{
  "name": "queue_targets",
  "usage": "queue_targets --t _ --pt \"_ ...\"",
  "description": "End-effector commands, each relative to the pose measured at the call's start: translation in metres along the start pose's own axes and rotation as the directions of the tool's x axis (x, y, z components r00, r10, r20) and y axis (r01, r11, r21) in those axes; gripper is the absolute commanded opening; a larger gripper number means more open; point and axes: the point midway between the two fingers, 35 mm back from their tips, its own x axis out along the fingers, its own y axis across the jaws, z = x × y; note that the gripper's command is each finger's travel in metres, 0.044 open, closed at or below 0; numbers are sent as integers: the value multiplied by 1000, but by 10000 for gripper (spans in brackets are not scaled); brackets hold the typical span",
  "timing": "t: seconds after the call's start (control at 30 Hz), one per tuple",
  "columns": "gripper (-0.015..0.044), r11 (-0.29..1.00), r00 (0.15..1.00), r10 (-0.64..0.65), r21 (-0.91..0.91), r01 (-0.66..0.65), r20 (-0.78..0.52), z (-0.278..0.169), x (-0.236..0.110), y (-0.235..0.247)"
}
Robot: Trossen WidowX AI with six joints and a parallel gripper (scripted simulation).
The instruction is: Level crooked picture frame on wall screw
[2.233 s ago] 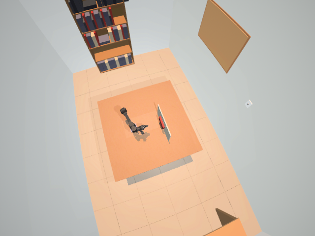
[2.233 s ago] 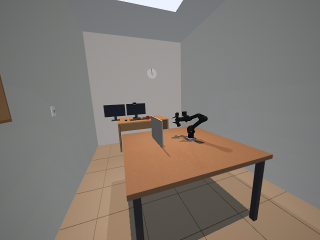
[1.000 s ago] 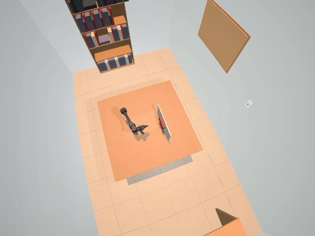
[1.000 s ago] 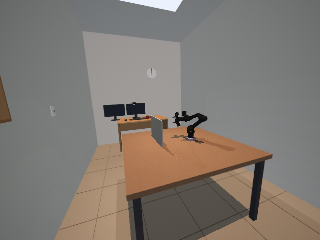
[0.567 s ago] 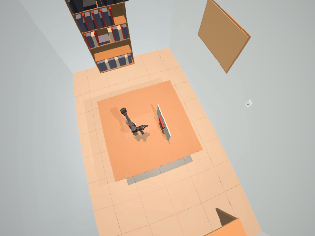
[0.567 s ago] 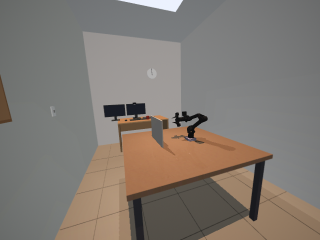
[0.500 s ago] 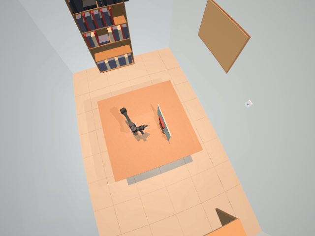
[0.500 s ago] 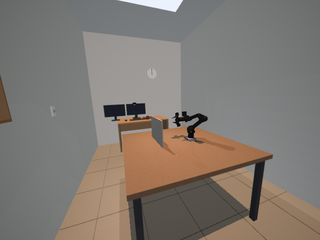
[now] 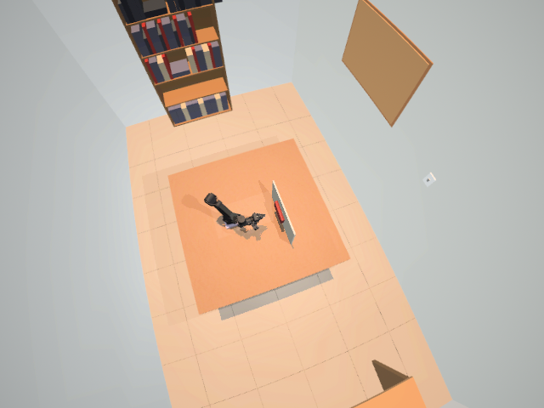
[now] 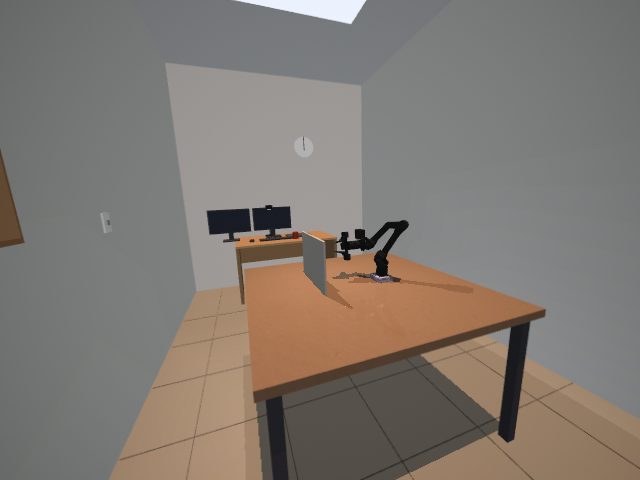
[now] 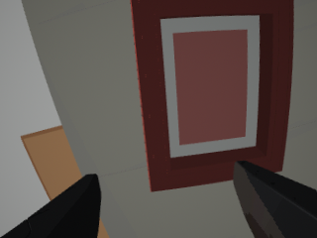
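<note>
Now hovering, gripper [image 11: 165,225] parted and holding nothing, facing frame [image 11: 212,86] on panel [image 9: 283,215] near table's [image 10: 361,330] middle; risking knocking frame off screw by closing off-centre.

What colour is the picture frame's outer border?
Dark red border, with a grey inner mat; clearest in the wrist view.

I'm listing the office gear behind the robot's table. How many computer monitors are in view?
2. The left monitor and the right monitor stand side by side on the desk against the far wall. None shows elsewhere; the wall panel may hide part of the desk.
</note>
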Motion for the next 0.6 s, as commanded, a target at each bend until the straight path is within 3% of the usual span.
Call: queue_targets --t 0.0,0.4,0.57 --pt "260 1000 1000 8 -17 -8 4 -1 4 -1" --pt "260 1000 1000 7 -17 -7 5 3 0 -1" --pt "260 1000 1000 9 -18 -8 4 6 22 3"
